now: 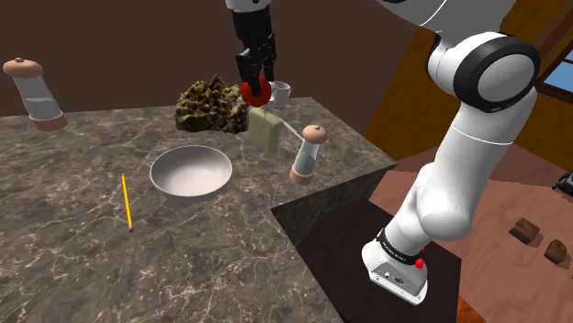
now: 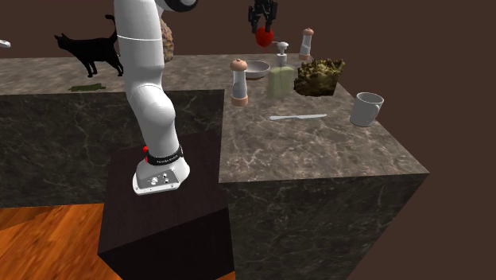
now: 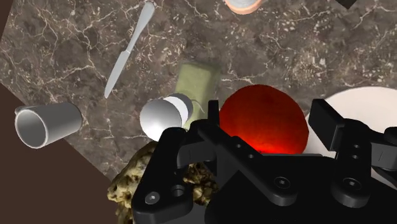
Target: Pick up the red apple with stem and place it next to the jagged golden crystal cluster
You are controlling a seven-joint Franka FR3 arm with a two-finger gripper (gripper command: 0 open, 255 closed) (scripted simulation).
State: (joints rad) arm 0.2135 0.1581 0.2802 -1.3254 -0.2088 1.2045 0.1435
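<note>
Above the counter [image 1: 73, 239] near the crystal cluster [image 1: 213, 108], end effector [image 1: 255, 84] vertical, tight around the red apple [image 1: 261, 94].

I see dim, even light all round. The white arm [image 1: 468, 138] shines brightest; the counter [image 1: 73, 257] carries faint shadows.

Soap bottle [image 1: 265, 128] stands just beside the crystal cluster [image 1: 212, 107]; bare countertop [image 1: 101, 138] lies open to the shoulder view's left.
</note>
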